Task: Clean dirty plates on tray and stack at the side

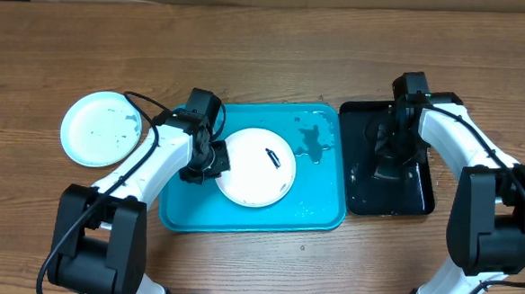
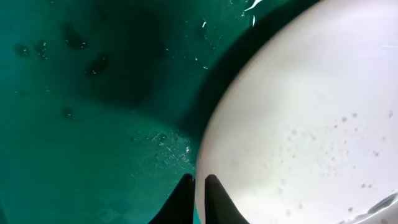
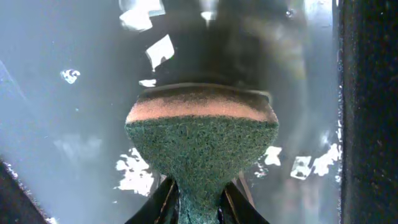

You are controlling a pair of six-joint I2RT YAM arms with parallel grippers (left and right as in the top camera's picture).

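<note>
A white plate with a small dark smear lies on the turquoise tray. My left gripper is shut on that plate's left rim; in the left wrist view the two fingers pinch the plate's edge above the wet tray. A pale-blue-rimmed plate lies on the table to the left of the tray. My right gripper is over the black tray and is shut on a green scouring sponge with an orange back. The yellow-green-rimmed plate is out of view.
Water puddles sit on the turquoise tray's far right part. The black tray's floor is wet and reflective. The wooden table extends behind both trays.
</note>
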